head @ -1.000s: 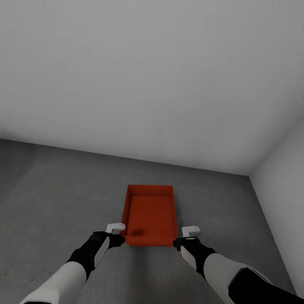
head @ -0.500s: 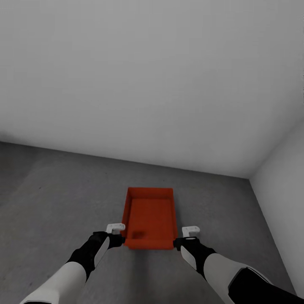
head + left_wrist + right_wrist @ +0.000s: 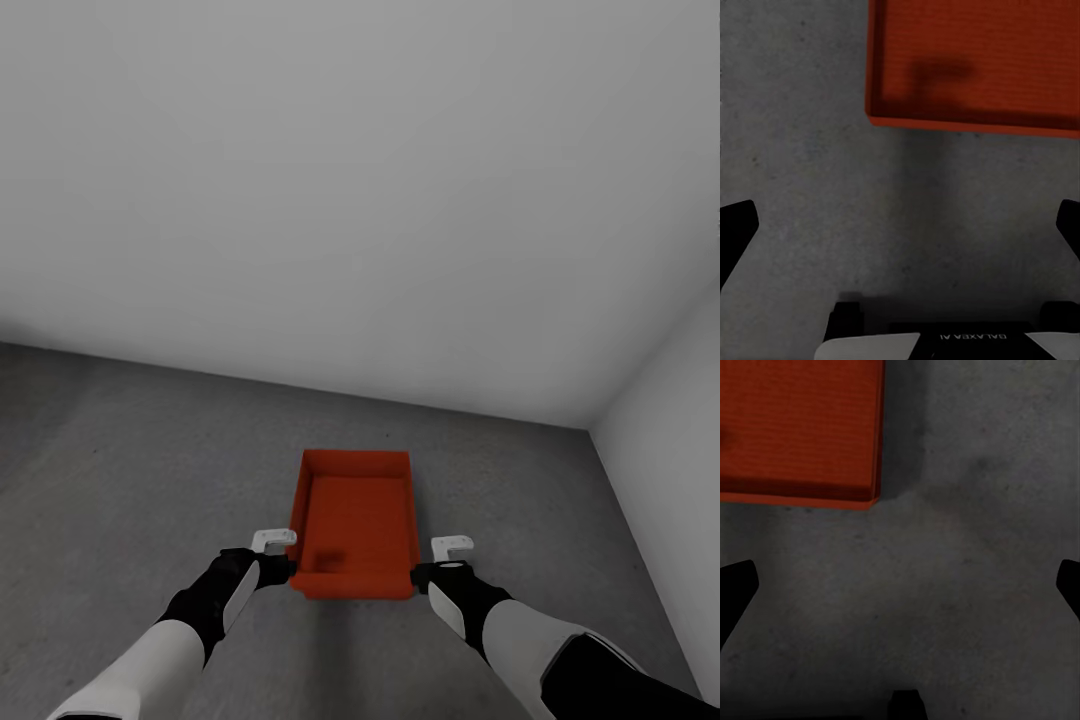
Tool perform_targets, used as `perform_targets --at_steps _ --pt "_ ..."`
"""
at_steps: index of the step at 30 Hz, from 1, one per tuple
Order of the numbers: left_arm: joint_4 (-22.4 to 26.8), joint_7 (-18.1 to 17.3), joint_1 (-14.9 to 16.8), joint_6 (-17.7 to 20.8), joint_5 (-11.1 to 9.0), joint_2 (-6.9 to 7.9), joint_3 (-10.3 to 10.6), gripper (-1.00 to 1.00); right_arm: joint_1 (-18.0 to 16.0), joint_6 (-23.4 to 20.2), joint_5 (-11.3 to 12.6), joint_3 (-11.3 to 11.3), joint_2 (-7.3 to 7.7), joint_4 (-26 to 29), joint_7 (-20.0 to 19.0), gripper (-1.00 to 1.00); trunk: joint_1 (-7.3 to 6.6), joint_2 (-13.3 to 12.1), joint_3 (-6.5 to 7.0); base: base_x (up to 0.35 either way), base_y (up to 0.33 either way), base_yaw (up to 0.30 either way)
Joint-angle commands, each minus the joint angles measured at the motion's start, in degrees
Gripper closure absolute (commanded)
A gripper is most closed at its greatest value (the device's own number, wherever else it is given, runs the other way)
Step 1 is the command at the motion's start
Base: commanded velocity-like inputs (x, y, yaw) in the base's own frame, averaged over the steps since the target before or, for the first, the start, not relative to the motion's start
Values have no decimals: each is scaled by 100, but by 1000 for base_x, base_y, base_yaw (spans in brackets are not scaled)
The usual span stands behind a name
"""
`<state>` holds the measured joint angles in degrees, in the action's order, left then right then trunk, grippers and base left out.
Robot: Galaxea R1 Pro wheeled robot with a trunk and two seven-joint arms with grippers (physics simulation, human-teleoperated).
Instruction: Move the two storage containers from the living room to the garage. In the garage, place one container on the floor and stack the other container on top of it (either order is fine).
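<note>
Over the last second the storage container (image 3: pixel 354 527) has dropped in the head view relative to the two grippers. Its near wall previously sat level with the left gripper (image 3: pixel 283 570) and the right gripper (image 3: pixel 420 576), spanning the gap between them; that wall now lies below their level, on the floor (image 3: pixel 120 480). The far rim has also shifted lower in the head view. The wall-floor junction behind the container has moved slightly downward too, indicating a small camera shift. In both wrist views the fingers now stand wide apart over bare concrete, with the container lying clear beyond them.
</note>
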<state>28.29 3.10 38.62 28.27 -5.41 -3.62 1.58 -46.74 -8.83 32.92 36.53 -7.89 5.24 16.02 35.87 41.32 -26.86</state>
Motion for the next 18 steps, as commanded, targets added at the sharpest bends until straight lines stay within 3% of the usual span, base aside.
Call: perform_targets --at_steps 1,18 --pt "10 33 0 30 -57 2 16 -100 -2 -40 31 48 2 12 33 -100 1 5 3 0 0 0" --pt "10 33 -1 25 -57 2 18 -100 -2 -40 31 47 6 12 33 -100 1 5 158 0 0 0"
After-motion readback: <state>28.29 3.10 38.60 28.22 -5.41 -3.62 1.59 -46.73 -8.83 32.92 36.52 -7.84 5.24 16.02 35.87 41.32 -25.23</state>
